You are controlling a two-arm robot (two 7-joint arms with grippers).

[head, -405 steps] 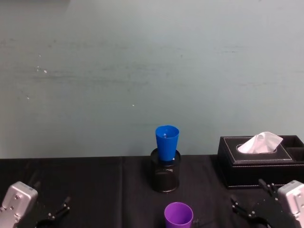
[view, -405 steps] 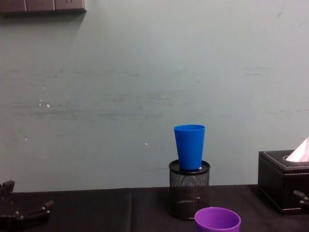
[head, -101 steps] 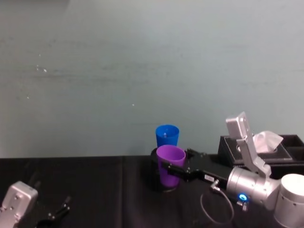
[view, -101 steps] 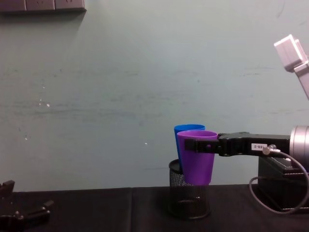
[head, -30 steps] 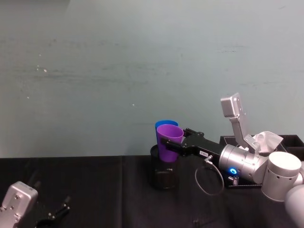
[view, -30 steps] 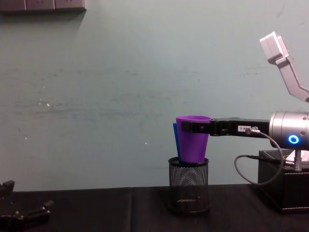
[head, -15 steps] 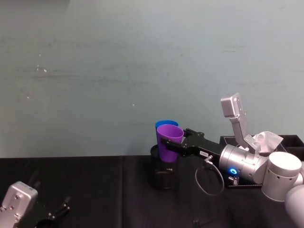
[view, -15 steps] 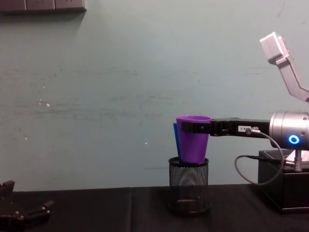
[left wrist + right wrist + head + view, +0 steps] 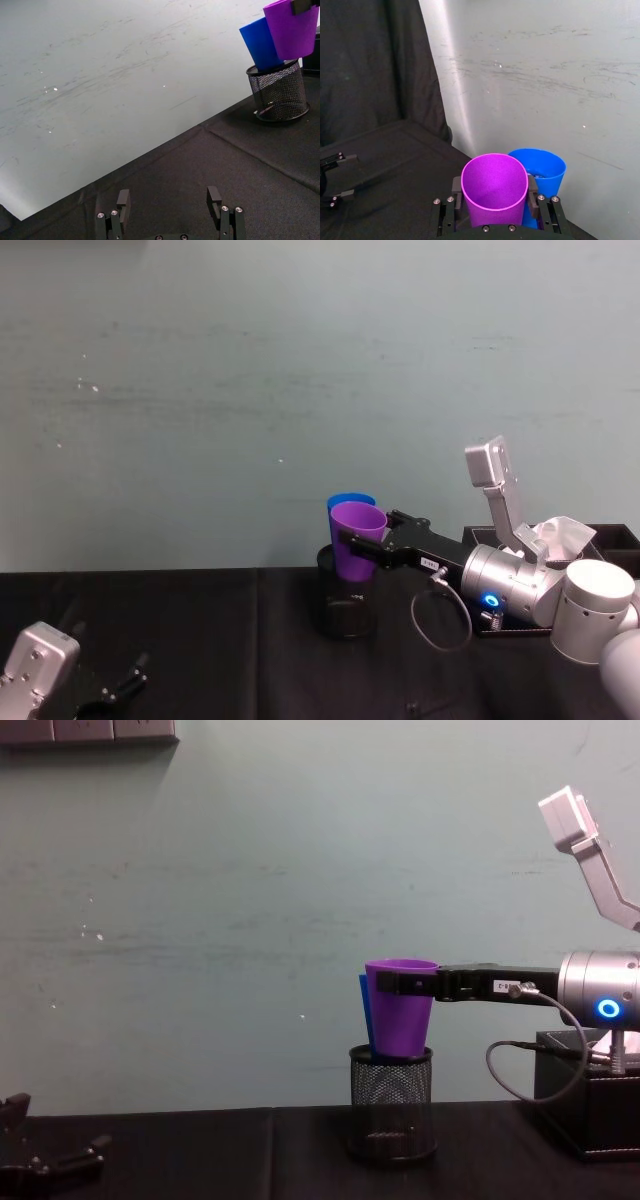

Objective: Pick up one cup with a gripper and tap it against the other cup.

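A pale grey-green wall (image 9: 250, 870), scuffed with faint horizontal streaks, rises at the far side of a black-clothed table (image 9: 200, 640), with dark wall plates (image 9: 85, 730) mounted high at the left.

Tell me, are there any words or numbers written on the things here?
On the white label, stuck on the arm behind the right gripper: dark marks, too small to read.
On the purple cup and the blue cup: no writing to be seen.
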